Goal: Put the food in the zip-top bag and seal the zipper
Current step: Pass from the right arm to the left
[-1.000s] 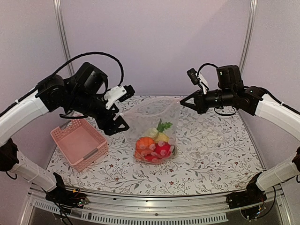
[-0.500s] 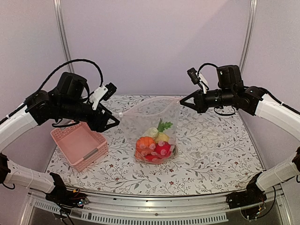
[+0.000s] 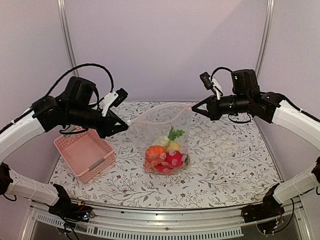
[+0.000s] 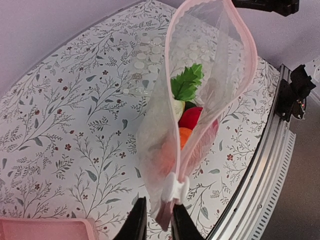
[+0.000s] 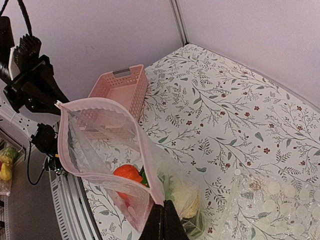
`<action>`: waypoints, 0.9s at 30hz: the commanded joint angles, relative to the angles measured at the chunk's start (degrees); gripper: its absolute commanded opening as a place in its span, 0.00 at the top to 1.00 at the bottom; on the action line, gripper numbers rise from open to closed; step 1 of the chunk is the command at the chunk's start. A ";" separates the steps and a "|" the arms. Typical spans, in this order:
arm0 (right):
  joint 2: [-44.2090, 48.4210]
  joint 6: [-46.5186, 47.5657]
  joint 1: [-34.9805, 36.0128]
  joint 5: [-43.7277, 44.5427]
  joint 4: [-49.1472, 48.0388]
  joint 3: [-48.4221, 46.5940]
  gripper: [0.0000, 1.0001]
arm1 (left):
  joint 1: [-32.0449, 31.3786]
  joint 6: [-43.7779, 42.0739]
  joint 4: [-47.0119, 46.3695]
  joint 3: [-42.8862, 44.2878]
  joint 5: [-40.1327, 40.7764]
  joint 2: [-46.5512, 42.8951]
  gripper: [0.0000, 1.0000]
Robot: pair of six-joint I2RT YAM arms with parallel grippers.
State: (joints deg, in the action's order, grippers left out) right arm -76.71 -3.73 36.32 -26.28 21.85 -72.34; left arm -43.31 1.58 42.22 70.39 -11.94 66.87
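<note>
With the food (image 3: 164, 155) sitting in the zip-top bag (image 3: 165, 125) mid-table, the left gripper (image 4: 156, 225), pinched narrow on the zipper (image 4: 235, 40) end at the bag's 9 o'clock, should pull taut against the right gripper (image 5: 163, 222), clamped on the 2 o'clock end, before running the white slider (image 4: 175, 187) across.

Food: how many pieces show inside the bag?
4 distinguishable, piled low in the bag: orange piece, red piece, yellow piece, leafy radish. More may be hidden.
</note>
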 commanded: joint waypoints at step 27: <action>2.32 7.75 6.77 9.91 13.55 -13.40 0.22 | 1.21 -10.88 2.76 7.30 -14.28 5.57 1.00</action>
State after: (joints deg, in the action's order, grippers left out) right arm -75.55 0.08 39.75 -19.79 30.26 -80.95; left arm -42.74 -5.72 44.10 76.27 -22.06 71.83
